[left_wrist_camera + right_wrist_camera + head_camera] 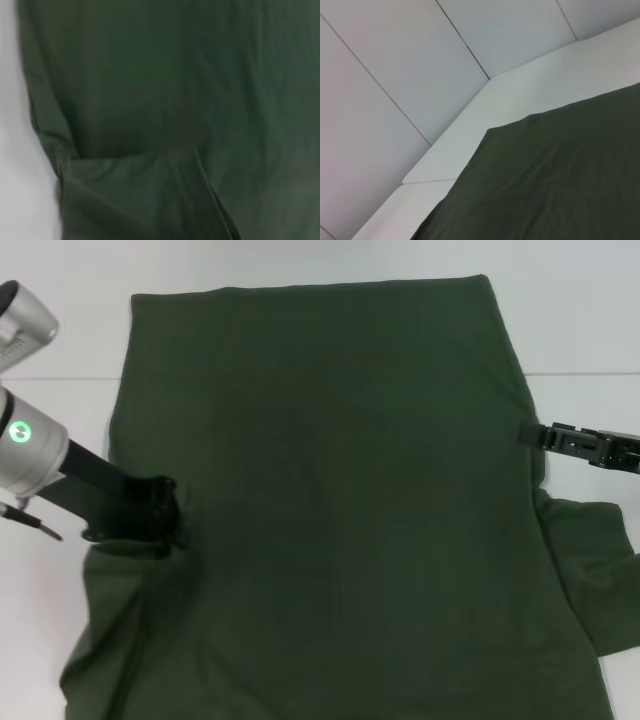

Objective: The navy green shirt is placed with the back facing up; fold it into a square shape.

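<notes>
White and smooth, the worktop (70, 330) carries one garment that covers most of it; the right wrist view shows pale wall panels (395, 75) with thin dark seams rising behind the worktop's far edge.

One navy green shirt (340, 500) lies spread flat, plain side up, a soft matte dark olive knit with faint shallow wrinkles. Its far edge runs straight and nearly square-cornered. On the robot's right a short sleeve (595, 570) lies out flat past the body. On the left, the cloth is gathered into a fold, which the left wrist view shows as a doubled flap with a rounded crease.

Two black hands are at work, one per side. The left hand (165, 515), on a silver arm with a green light, sits at the shirt's left edge beside the gathered fold, touching the fabric; whether it pinches the cloth cannot be told. The right hand (540, 435) meets the shirt's right edge, and its grip cannot be told either.
</notes>
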{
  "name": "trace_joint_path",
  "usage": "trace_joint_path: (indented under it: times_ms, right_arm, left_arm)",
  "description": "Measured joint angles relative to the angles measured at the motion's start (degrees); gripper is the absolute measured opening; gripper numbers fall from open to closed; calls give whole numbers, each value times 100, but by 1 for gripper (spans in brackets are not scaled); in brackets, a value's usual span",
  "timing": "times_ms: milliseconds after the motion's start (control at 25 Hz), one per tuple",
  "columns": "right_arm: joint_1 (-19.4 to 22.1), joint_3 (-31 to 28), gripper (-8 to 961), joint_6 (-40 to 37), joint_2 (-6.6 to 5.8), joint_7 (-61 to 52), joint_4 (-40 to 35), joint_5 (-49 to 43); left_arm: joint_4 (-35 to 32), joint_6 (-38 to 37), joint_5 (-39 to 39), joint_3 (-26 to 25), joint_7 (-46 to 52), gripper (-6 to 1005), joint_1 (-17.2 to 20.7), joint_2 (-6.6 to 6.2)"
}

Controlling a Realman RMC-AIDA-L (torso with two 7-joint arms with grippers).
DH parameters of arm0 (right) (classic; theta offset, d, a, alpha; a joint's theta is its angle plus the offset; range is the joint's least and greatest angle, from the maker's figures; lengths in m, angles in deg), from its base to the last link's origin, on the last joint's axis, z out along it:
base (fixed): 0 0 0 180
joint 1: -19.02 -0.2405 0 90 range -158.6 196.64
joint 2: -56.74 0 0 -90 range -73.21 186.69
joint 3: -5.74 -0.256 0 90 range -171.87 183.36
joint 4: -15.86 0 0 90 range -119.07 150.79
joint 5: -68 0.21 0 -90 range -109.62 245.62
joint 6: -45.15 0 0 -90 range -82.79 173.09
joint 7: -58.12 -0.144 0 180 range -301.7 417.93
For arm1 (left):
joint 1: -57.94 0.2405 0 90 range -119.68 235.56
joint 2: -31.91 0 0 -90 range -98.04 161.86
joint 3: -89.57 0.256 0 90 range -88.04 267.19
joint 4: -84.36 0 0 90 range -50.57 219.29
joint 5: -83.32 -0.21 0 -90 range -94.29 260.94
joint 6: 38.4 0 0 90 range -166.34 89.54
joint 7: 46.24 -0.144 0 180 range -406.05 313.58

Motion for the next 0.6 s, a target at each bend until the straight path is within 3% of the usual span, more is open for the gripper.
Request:
trace_joint_path:
  times_ms: [120, 280, 400, 480, 600]
  right_arm:
    - [-19, 11, 897, 10, 0, 2, 2, -9]
    - [-32, 27, 897, 63, 0, 0, 3, -6]
    - [-41, 28, 898, 84, 0, -14, 3, -2]
    - [-39, 27, 898, 63, -18, -37, 3, 0]
    - [-5, 28, 897, 36, -48, -49, 3, 1]
  left_arm:
    - [618, 11, 500, 31, -222, 30, -99, -119]
    - [1115, 29, 1073, 37, -536, 32, -140, -162]
    - [1011, 109, 1149, -43, -567, 162, -42, -180]
    - [739, 69, 1488, -326, -754, 248, 222, -224]
    - [595, -136, 1876, -634, -1308, 305, 424, -239]
